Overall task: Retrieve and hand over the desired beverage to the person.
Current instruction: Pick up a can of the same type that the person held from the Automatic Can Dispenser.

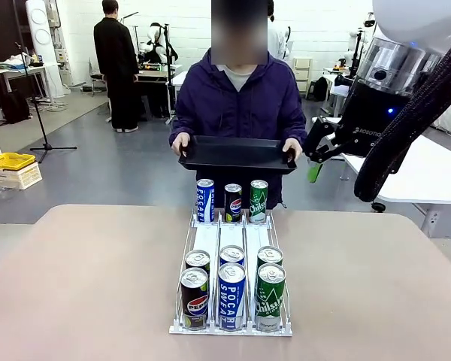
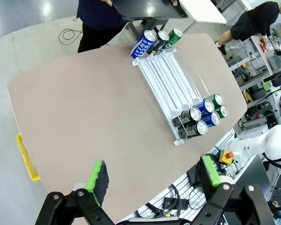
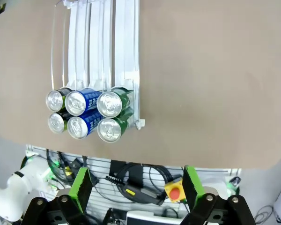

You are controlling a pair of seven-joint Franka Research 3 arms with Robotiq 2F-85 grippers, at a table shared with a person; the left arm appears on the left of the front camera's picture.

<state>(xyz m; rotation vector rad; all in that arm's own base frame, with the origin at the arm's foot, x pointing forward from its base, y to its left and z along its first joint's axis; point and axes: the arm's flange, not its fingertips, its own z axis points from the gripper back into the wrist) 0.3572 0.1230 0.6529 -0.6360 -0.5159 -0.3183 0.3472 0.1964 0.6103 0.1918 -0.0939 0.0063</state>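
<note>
The left gripper [image 2: 153, 176] hangs wide open and empty over the near edge of the table [image 2: 84, 117]. At centre frame the cans [image 1: 231, 289] stand in their rack [image 1: 210, 239], the person [image 1: 237, 105] behind holding a tray [image 1: 237, 154]. The right gripper [image 3: 136, 185] is spread empty too. Retrieval seems not yet begun; which drink is wanted cannot be told, so the pick needs a cue.

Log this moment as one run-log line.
left claw: open, empty | right claw: open, empty | rack: six cans at robot end, three at person end | person: holds black tray
</note>
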